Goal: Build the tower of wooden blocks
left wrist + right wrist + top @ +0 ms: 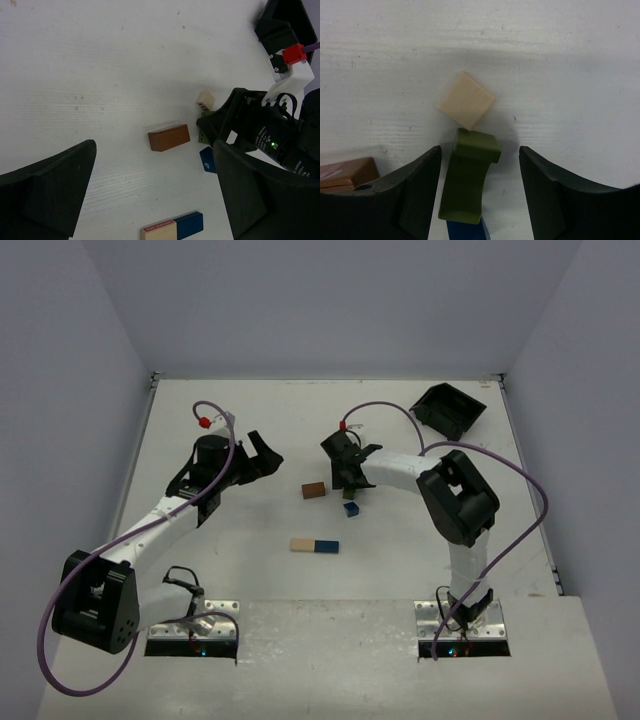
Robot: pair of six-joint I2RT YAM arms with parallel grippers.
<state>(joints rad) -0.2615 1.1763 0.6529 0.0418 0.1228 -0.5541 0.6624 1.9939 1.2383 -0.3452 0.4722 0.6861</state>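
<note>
No wood block tower shows in any view; the blocks lie loose on the table. My right gripper stands open, its jaws on either side of an olive green block with a gap on both sides. A pale tan cube touches the green block's far end. A dark blue block shows under its near end. A reddish brown block lies just to the left. My left gripper hangs open above the table with nothing in it.
A tan block and a blue block lie end to end nearer the arm bases. A black bin sits at the back right. In the left wrist view the right arm's wrist fills the right side, over the small blocks.
</note>
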